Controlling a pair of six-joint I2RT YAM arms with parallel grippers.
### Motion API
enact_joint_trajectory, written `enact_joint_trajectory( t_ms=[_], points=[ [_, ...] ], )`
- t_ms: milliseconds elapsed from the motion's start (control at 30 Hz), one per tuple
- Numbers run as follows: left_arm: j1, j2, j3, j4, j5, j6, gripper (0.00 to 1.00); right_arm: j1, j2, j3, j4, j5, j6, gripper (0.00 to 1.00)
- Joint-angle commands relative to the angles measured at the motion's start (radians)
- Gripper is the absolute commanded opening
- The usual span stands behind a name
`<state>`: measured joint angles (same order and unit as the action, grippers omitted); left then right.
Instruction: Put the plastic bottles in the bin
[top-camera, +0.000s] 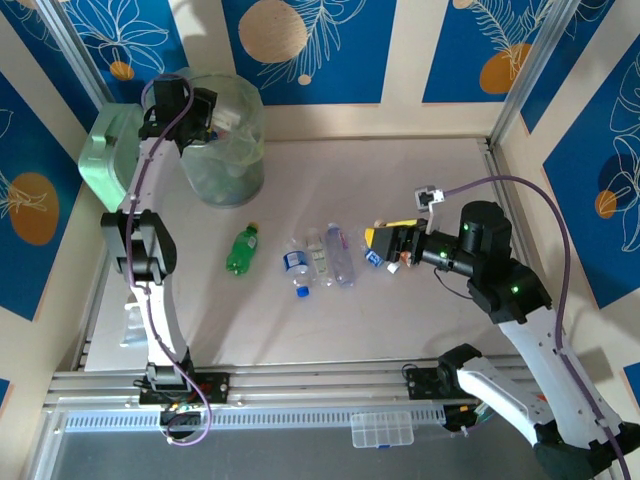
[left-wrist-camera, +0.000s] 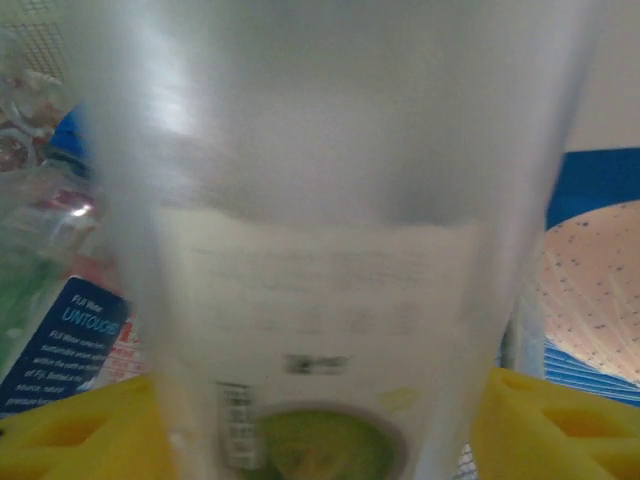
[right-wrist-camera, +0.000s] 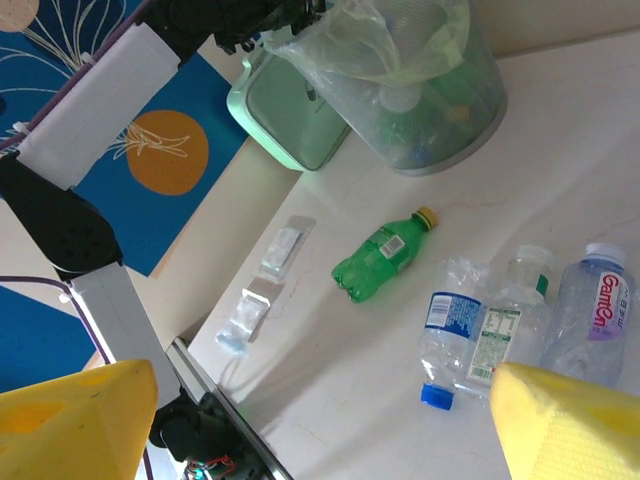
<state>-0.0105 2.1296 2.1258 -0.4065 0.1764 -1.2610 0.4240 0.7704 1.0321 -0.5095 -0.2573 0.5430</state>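
Pictured from above: pale table (top-camera: 430, 330) walled in blue-and-cream panels, two arms bolted at its near edge. Left arm (top-camera: 150, 250) stretched to the far-left corner; right arm (top-camera: 510, 290) bent in from the right toward the table's middle.

Standing at far left, the bin (top-camera: 205, 185), translucent pale green with a clear liner, several plastic bottles (top-camera: 228, 172) already lying inside. Just left of the bin, a mint-green boxy container (top-camera: 105, 160).

Poised over the bin's rim, left claw (top-camera: 215, 112), with a white-labelled clear bottle (left-wrist-camera: 320, 250) upright between its yellow fingers (left-wrist-camera: 70, 435) and blurred across the wrist view; impossible to tell whether gripped or loose. High over the middle of the table, right claw (top-camera: 387, 252), yellow fingers (right-wrist-camera: 85, 420) spread wide, nothing between them.

Lying in a loose row between bin and right claw, four more on the bare table: green bottle (top-camera: 242, 250) with yellow cap, alone at left. Then, close together, crushed blue-labelled bottle (top-camera: 296, 263) with blue cap, green-labelled bottle (top-camera: 318, 252), and pink-lettered bottle (top-camera: 341, 255) nearest the right claw.

On the near rail, a clear compartment box (top-camera: 380, 430). Along the table's left edge, small clear packets (right-wrist-camera: 283, 250). Just beside the right claw's tips, a small blue-and-white object (top-camera: 373, 258), too small to identify.
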Motion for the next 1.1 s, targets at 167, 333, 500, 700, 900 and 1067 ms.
enact_joint_trajectory(
  t_ms=[167,333,500,700,900,1067],
  points=[
    [0.013,-0.042,0.054,-0.009,0.01,0.0,0.97,-0.004,-0.005,0.0,0.021,-0.017,0.011,0.87],
    [0.017,-0.085,0.055,-0.017,0.003,0.023,0.98,-0.004,-0.005,0.023,0.014,-0.025,0.006,0.87],
    [0.006,-0.171,0.058,-0.043,-0.066,0.195,1.0,-0.004,-0.01,0.04,0.0,-0.026,-0.004,0.87],
    [-0.038,-0.317,-0.009,-0.135,-0.157,0.405,1.0,-0.004,-0.019,0.038,0.002,-0.039,-0.002,0.87],
    [-0.185,-0.522,-0.259,-0.049,-0.157,0.603,1.0,-0.001,-0.045,-0.006,0.031,-0.054,0.021,0.86],
    [-0.395,-0.648,-0.393,-0.098,-0.288,0.769,1.0,0.002,-0.071,-0.033,0.031,-0.057,0.026,0.86]
  ],
)
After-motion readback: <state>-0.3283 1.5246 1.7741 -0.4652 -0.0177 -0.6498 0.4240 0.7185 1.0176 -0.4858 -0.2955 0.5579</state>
